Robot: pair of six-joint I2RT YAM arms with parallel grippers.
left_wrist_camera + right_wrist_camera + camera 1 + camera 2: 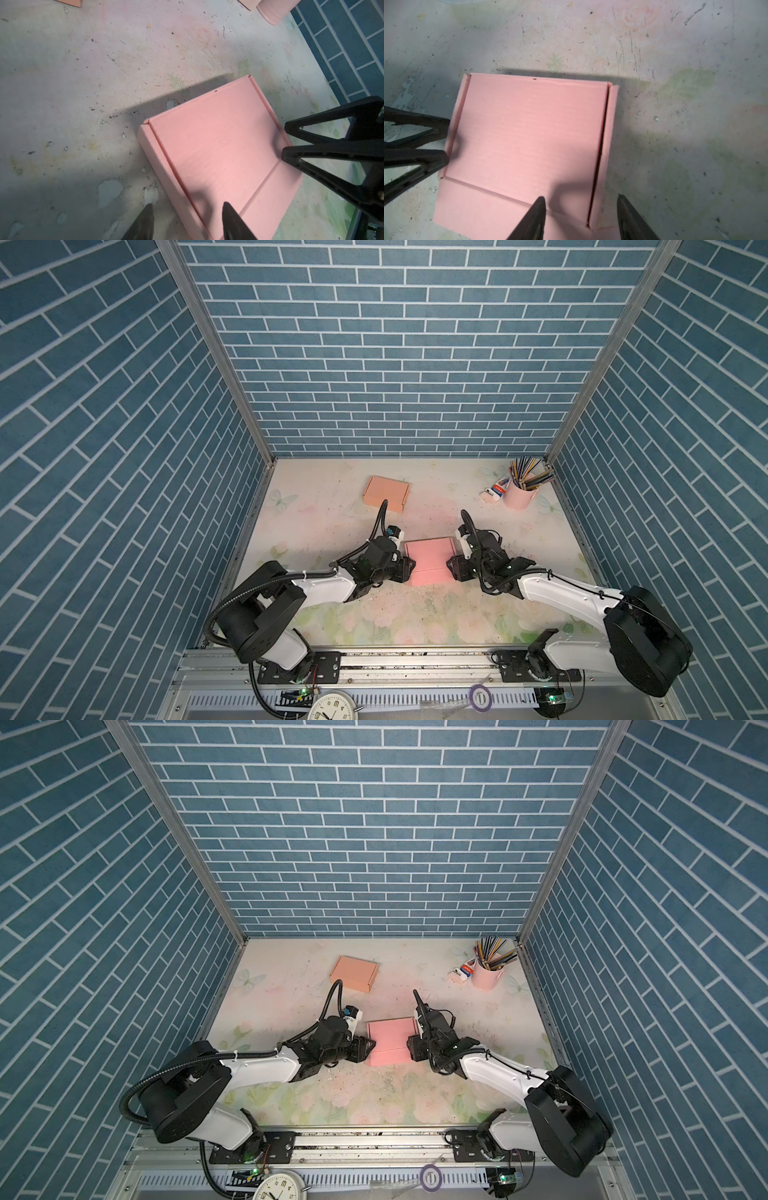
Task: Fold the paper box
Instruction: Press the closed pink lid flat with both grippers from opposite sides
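Observation:
The pink paper box [430, 558] [390, 1040] lies at the table's middle in both top views. Its broad top panel is flat, and a crease near the front sets off a narrower flap. My left gripper [409, 569] [188, 207] is open at the box's left edge, its fingers straddling the left side wall [166, 176]. My right gripper [451, 568] [581, 198] is open at the right edge, straddling the right side wall [609, 135] near the front corner. Each wrist view shows the box [218, 145] [529, 135] and the opposite gripper on its far side.
A folded peach box [386, 492] lies at the back left. A pink cup of pencils [519, 493] and small items [494, 491] stand at the back right. A clock [332, 707] and a tape roll [478, 695] sit below the front rail. Brick walls enclose three sides.

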